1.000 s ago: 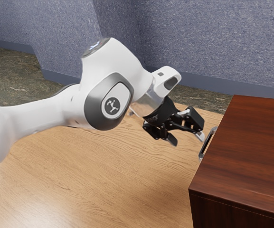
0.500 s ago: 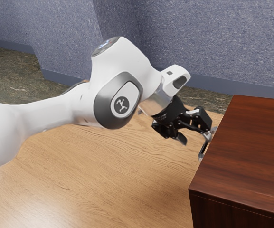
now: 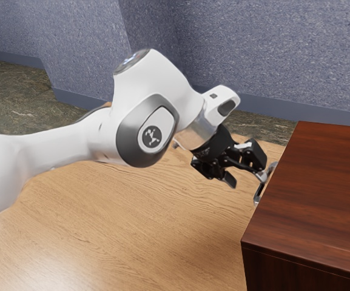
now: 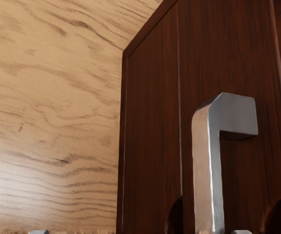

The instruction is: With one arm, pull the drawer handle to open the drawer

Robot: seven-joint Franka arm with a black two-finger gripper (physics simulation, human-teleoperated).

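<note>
Losing one end of the drawer handle (image 4: 207,165) past the wrist view's edge. Catching just part of the cabinet (image 3: 320,194), clipped at the exterior view's right and bottom; same for the arm (image 3: 53,151), chopped at its left.

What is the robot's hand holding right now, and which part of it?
Nothing yet. The hand is open around the silver drawer handle, not squeezing it.

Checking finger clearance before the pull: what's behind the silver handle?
The dark wooden drawer front lies behind the handle, whose bent end reaches back to it. The bar covers the strip of wood directly behind it, and the drawer's inside is hidden.
</note>
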